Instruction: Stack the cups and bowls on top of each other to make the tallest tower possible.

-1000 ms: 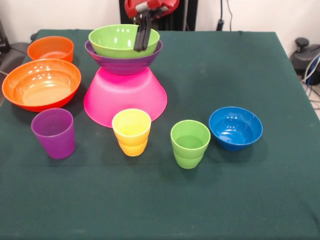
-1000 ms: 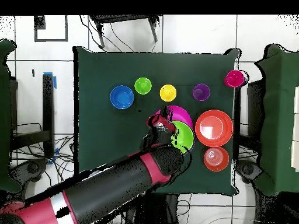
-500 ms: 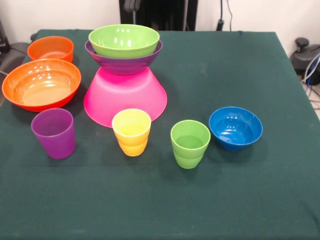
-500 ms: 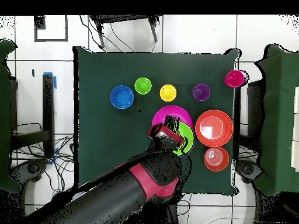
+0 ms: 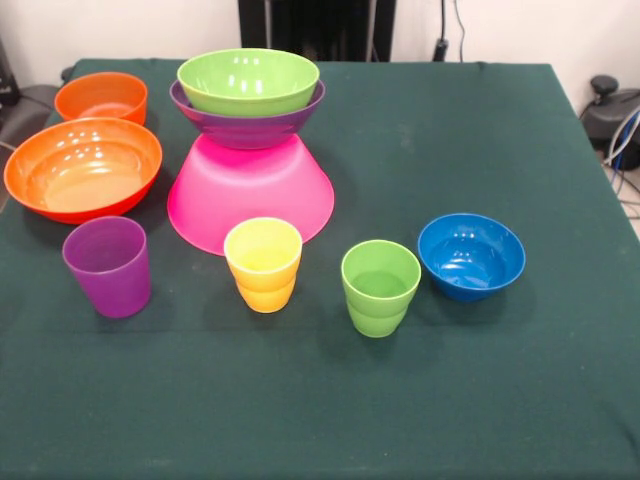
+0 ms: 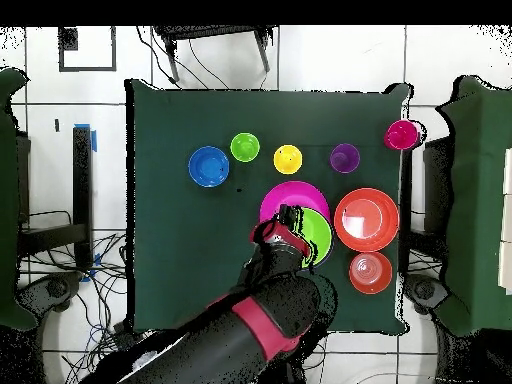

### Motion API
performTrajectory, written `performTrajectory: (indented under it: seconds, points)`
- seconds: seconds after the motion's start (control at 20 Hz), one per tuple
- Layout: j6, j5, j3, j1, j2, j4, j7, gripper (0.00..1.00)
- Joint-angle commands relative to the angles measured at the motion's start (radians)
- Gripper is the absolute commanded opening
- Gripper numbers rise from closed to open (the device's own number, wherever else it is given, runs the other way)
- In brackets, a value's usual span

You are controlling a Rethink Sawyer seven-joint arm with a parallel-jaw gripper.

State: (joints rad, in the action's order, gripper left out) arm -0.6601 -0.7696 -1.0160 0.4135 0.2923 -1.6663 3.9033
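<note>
Overhead view: the green-covered table (image 6: 180,280) is seen with the arm (image 6: 230,340) reaching in from the bottom edge, and the gripper (image 6: 287,222) is positioned over the tower (image 5: 250,150), at the left side of the lime green bowl (image 6: 316,232). Whether its fingers are apart or together cannot be told. In the front view the gripper is not shown. The tower is formed by the inverted pink bowl (image 5: 250,195), the purple bowl (image 5: 248,125) on it and the lime green bowl topmost. To its left the large orange bowl (image 5: 83,168) and, farther back, the small orange bowl (image 5: 101,97) are placed. Nearer, a row is formed by the purple cup (image 5: 108,266), yellow cup (image 5: 263,264), green cup (image 5: 380,287) and blue bowl (image 5: 471,256). A pink cup (image 6: 401,134) is seen at a table corner in the overhead view.
</note>
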Motion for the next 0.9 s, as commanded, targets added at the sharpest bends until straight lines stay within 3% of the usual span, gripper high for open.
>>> performTrajectory:
  seconds: [0.05, 0.45, 0.9]
  points:
    - [-0.068, 0.114, 0.274, -0.058, -0.066, -0.079, -0.102, 0.00]
    - [-0.143, 0.202, 0.297, -0.086, -0.133, -0.095, -0.175, 0.00]
    - [-0.187, 0.253, 0.288, -0.086, -0.175, -0.099, -0.186, 0.00]
